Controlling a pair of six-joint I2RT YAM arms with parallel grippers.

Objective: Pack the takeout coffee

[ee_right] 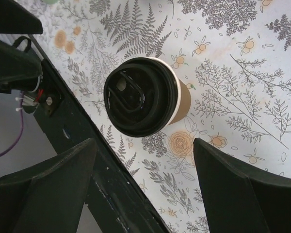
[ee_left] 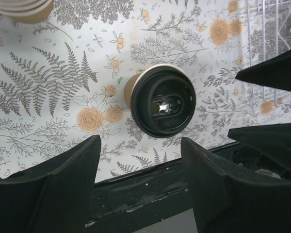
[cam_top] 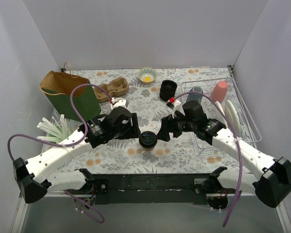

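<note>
from above, the takeout coffee stands upright on the floral worktop near its front edge, between the left end effector and the right end effector, which face it from either side. this view takes in the paper bag at far left, the cardboard cup carrier, the small bowl, the stack of black lids and the wire rack on the right. the left wrist view looks down on the takeout coffee, lid on. it shows the left end effector released, jaws spread, with the cup beyond their tips and untouched, and it catches the other arm's fingers at the right edge. the right wrist view shows the brown side of the takeout coffee, the right end effector likewise released and holding nothing, and the dark front rail.
</note>
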